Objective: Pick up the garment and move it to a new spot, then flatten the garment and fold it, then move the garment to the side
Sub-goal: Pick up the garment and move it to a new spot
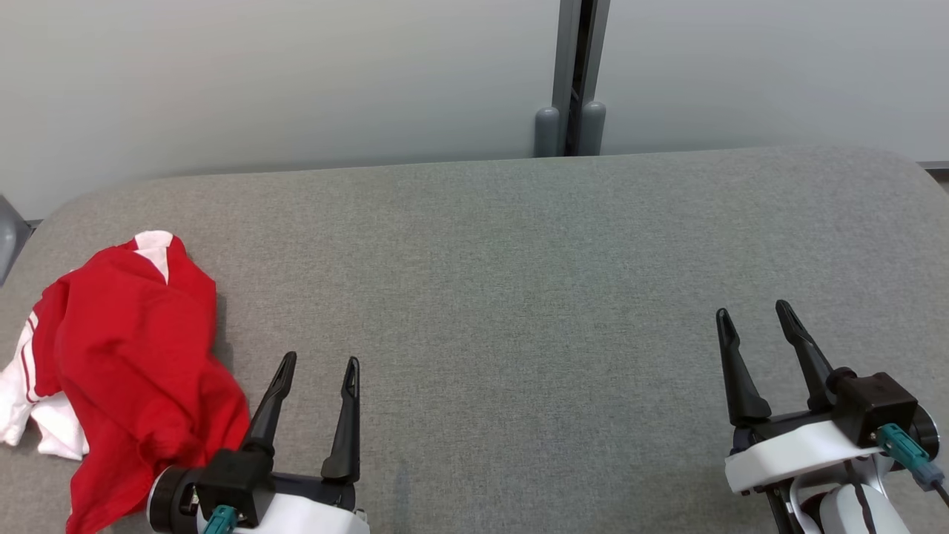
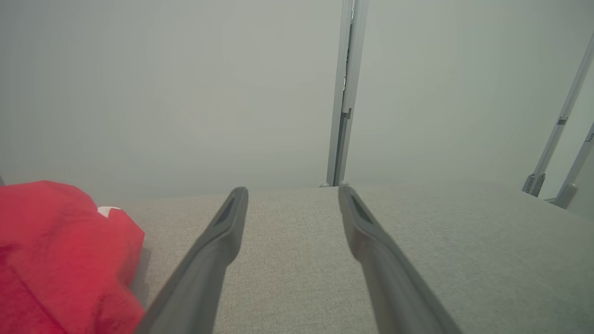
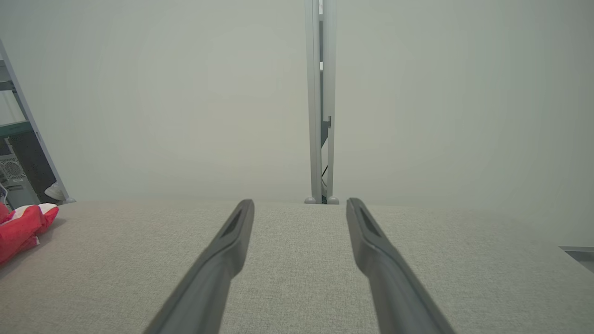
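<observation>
While the head view looks down, the crumpled red and white garment lies at the left end of the grey counter, just beside the left tool, which stands wide and empty. The right tool, equally wide and empty, is well apart from it. From the left wrist, the garment lies left of the spread fingers. From the right wrist, it sits at the far left edge.

One red-and-white garment, one grey table, two grippers with two dark fingers each, several wall posts.
</observation>
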